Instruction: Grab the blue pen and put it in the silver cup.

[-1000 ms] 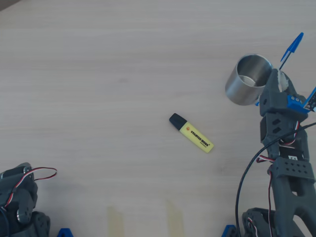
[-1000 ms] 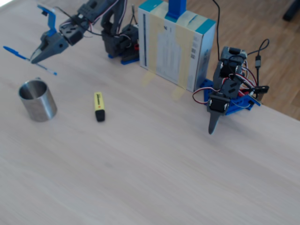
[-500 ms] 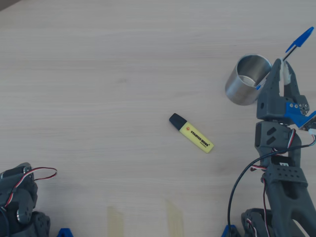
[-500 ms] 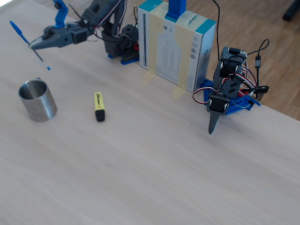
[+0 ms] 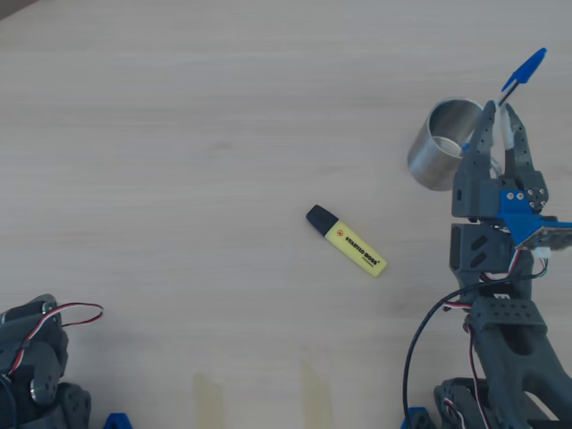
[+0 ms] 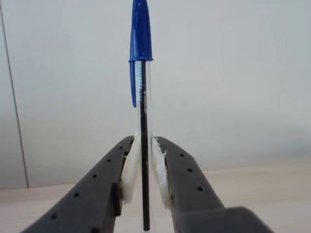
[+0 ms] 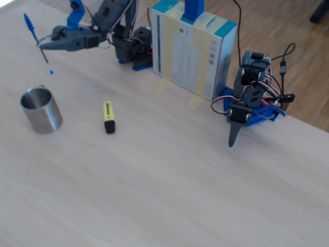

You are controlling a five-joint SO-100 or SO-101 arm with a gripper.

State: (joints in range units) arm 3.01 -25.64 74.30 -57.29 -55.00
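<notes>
Blue cap up, blue pen (image 6: 141, 97) clamped near mid-barrel between the padded fingers of the claw (image 6: 145, 182), closed on it. Carried nearly upright above the tabletop (image 5: 179, 134), just beyond the silver cup (image 5: 444, 143) rim, probably so the lower tip can drop straight in. Yellow highlighter (image 5: 348, 241) well apart from the cup, untouched.

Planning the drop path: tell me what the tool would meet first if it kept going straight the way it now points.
Probably nothing. The tool, shut on the blue pen, points near level, above the silver cup; the way looks free to the fixed view's edge, though depth is unclear.
</notes>
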